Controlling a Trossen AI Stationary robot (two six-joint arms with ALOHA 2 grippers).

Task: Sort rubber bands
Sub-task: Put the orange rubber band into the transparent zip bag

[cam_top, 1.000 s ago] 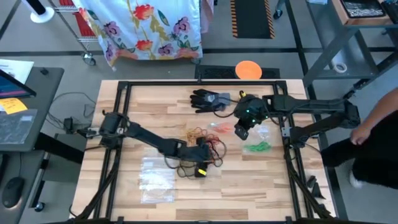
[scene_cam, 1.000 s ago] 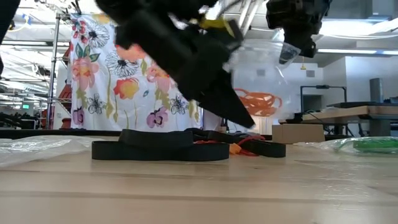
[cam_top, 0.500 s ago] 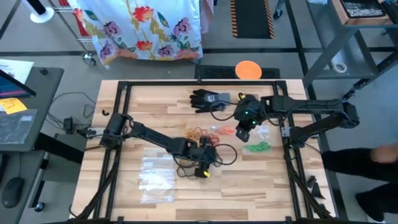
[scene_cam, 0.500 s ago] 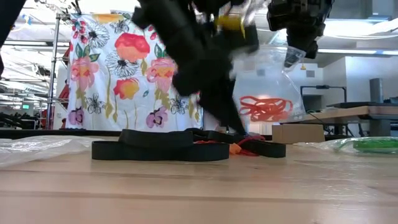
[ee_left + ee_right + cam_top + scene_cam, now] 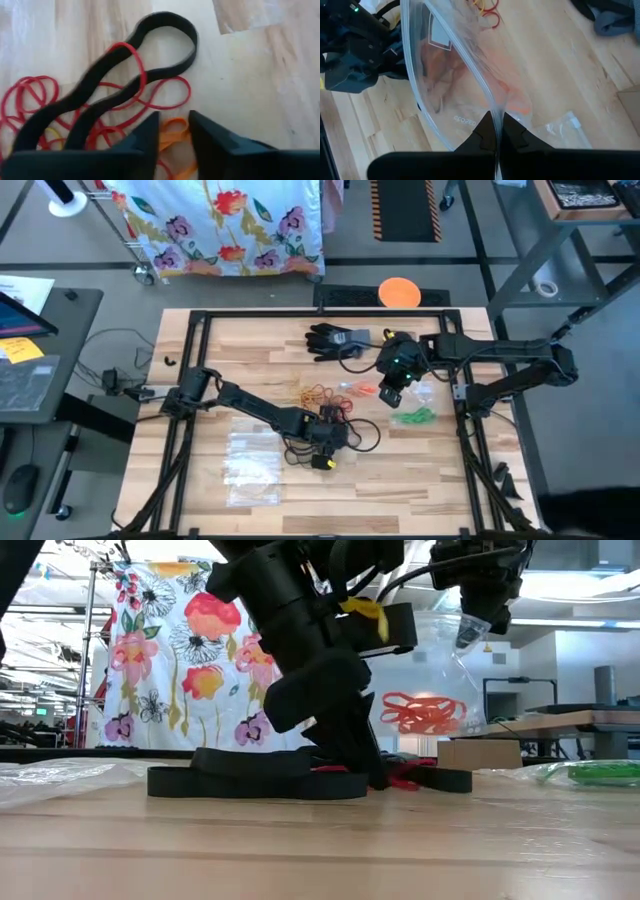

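A: Why does the right gripper [image 5: 496, 131] hang above the desk [image 5: 250, 350] at about two o'clock with that clear bag [image 5: 455, 75]?

B: Its jaws are pinched shut on the bag's rim, so the bag dangles with its mouth toward the pile, probably ready to take orange bands; some orange ones [image 5: 425, 712] already sit inside it.

A: And the left gripper [image 5: 173, 131]?

B: It reaches low at the desk's centre, arm stretched in from nine o'clock and wrist pitched down. Its jaws stand slightly apart astride an orange band [image 5: 172, 135]; whether they grip it cannot be told.

A: Where are the rubber bands [image 5: 335, 405]?

B: Mostly tangled at the centre, red loops [image 5: 30, 97] with a wide black band [image 5: 125, 70] lying over them. A green batch [image 5: 412, 416] lies bagged near four o'clock.
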